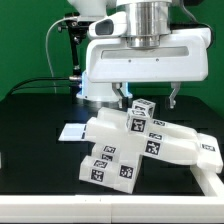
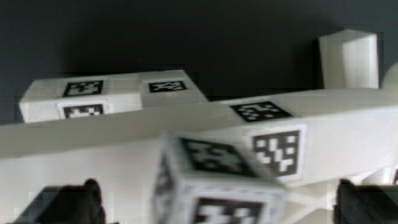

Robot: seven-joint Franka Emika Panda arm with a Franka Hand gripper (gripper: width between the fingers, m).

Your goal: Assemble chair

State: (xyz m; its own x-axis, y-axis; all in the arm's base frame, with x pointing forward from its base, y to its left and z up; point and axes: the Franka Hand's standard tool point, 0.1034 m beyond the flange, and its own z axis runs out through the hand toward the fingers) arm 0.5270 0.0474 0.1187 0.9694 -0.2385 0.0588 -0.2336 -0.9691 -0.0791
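- Black tabletop (image 1: 30, 130) fills the lower part of the exterior view, with a green backdrop (image 1: 25, 40) behind it across the upper left of the frame.
- Nearest the camera, in the lower middle of the frame, lies the chair (image 1: 140, 148): chunky white pieces joined into one blocky, stepped body, with black-and-white square tags on its faces.
- One long white slab (image 1: 195, 155) of it slopes off toward the lower right corner.
- On top of the body, near the centre of the frame, sits a small tagged cube-like piece (image 1: 141, 113), tilted.
- Just behind the body, at middle left, a thin flat white sheet lies on the table; this is the marker board (image 1: 72, 131).
- Above the cube hangs the gripper (image 1: 149, 97), its two dark fingers (image 1: 176, 97) spread wide, one on either side, gripping nothing.
- In the wrist view the tagged cube (image 2: 228, 178) shows close up between the dark fingertips (image 2: 71, 203), with clear gaps on both sides.
- Farthest back, the big white arm (image 1: 145, 45) fills the upper centre of the exterior view.
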